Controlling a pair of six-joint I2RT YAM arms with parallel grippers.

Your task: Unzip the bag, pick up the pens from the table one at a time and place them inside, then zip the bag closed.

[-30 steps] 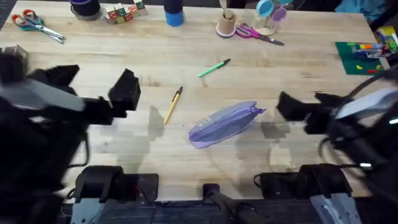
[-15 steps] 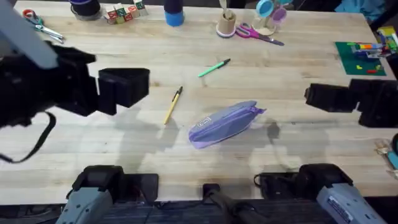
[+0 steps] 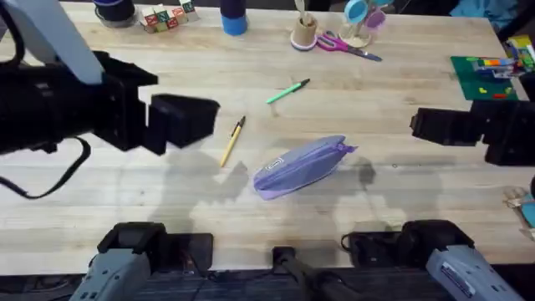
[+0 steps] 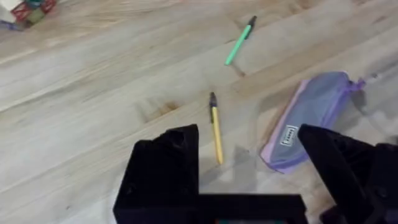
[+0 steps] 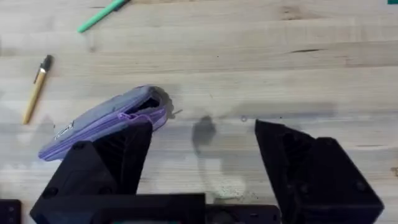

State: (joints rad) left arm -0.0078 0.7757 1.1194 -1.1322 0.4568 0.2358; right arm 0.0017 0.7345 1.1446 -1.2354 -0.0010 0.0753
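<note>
Grippers hover apart overhead: left gripper [image 3: 188,119] left of the yellow pen [image 3: 231,140], right gripper [image 3: 435,127] right of the bag [image 3: 299,166], which lies zipped mid-table [image 3: 251,209].

Left wrist: fingers spread; green pen [image 4: 240,40] lies farther off.

Right wrist: fingers spread. The zipper pull faces it; pinching that while the left pins the bag seems best. Open room surrounds.

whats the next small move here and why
Probably lower the right end effector toward the zipper end of the bag. The bag looks shut, both pens lie loose on the table, and both end effectors are open, holding nothing.
</note>
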